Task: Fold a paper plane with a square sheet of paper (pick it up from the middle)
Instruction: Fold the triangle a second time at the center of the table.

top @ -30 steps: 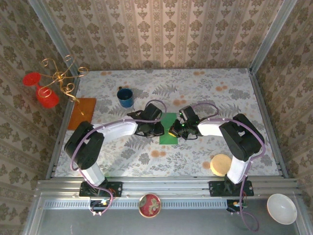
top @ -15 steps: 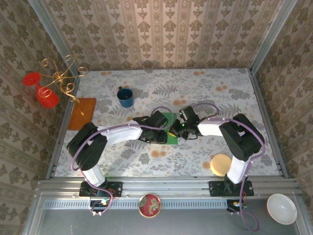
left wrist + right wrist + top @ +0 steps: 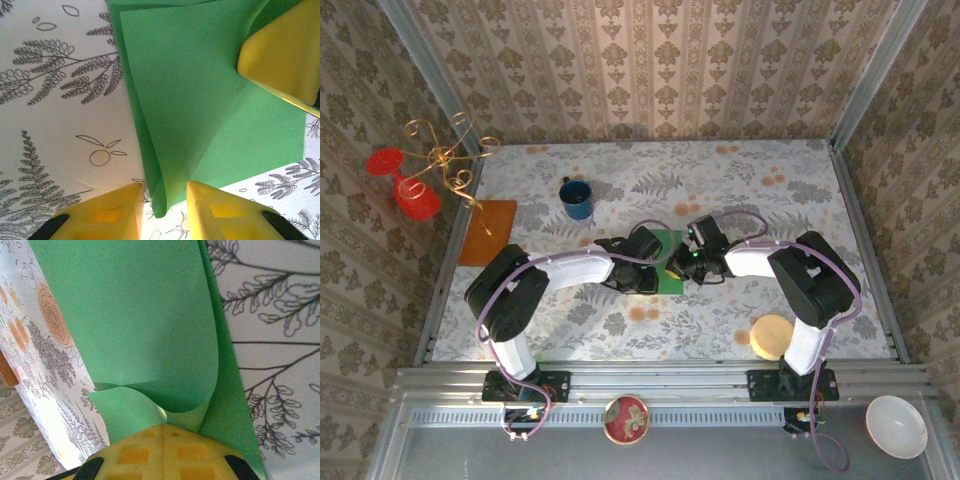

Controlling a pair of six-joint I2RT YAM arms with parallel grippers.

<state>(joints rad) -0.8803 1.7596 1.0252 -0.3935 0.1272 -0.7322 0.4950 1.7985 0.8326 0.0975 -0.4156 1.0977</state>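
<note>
Arms: left arm (image 3: 565, 268) and right arm (image 3: 752, 262), white shells, black joints.
Cables (image 3: 745, 214): purple, looping beside both arms.
Fingers (image 3: 235, 220): yellow blocks, square dimples, black patches at lower corners.

Top external camera: fixed high behind the arm bases, facing down and forward over the whole table (image 3: 720, 190). Wrist cameras: both very close, angled steeply down. Common ground of all three views: the square sheet of paper (image 3: 667, 240) (image 3: 200, 100) (image 3: 135, 315).

green sheet of paper (image 3: 670, 242), left pincer (image 3: 654, 273) and right pincer (image 3: 679, 266) close over it
</note>
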